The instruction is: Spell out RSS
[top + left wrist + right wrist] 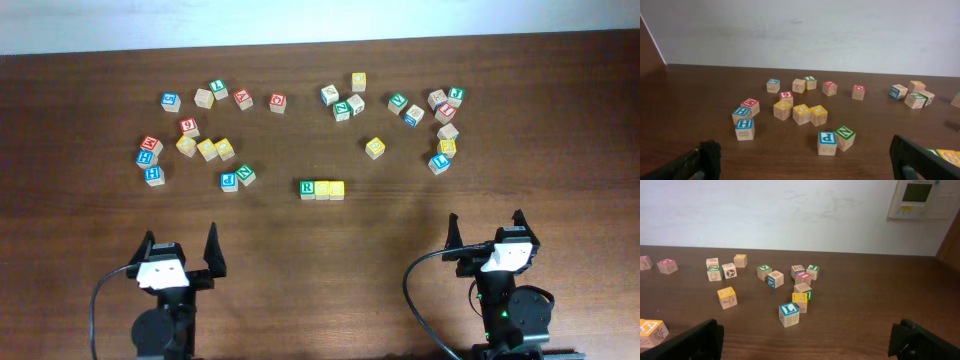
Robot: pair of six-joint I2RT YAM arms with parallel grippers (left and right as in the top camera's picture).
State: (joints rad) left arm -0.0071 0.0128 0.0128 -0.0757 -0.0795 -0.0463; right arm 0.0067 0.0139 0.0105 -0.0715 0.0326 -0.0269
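Jaws on both stand wide apart w/ nothing betw. them. The left gripper [180,242] and right gripper [486,225] sit at the near table [80,300] edge, well clear of the blocks. RSS row [322,188] lies mid-table: green R cube [308,187], then two yellow cubes [330,188], touching in line. Looks finished, hence hands-off. Spare cubes [375,147] lie scattered beyond.

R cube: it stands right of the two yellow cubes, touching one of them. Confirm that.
Not quite: the overhead view shows the R cube standing left of the two yellow cubes, touching one of them.
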